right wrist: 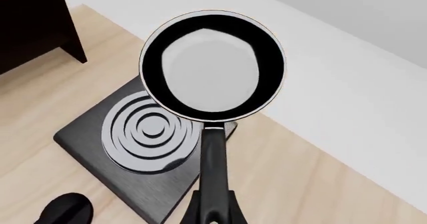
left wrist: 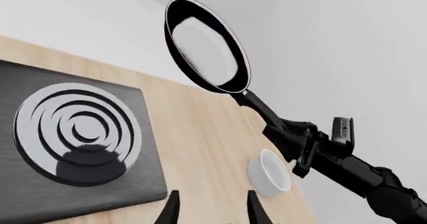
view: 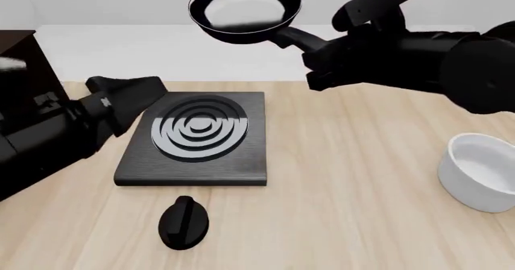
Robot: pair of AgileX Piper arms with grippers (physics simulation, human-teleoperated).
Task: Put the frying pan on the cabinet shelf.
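Observation:
The frying pan (view: pixel 245 8) is held high in the air above the far side of the stove plate, inside facing up. My right gripper (view: pixel 310 47) is shut on its long black handle (right wrist: pixel 213 159). The pan also shows in the right wrist view (right wrist: pixel 212 66) and the left wrist view (left wrist: pixel 207 44). The dark cabinet (view: pixel 20 59) stands at the far left, well left of the pan; only its corner shows (right wrist: pixel 33 19), and I cannot make out its shelf board. My left gripper (view: pixel 129 92) is open and empty, raised in the air at the stove's left edge, fingertips (left wrist: pixel 172 211) apart.
A black square stove plate with silver rings (view: pixel 197 134) lies mid-table. A black knob (view: pixel 183 222) sits in front of it. A white bowl (view: pixel 481 170) stands at the right edge and also shows in the left wrist view (left wrist: pixel 270 171). A white wall runs behind the table.

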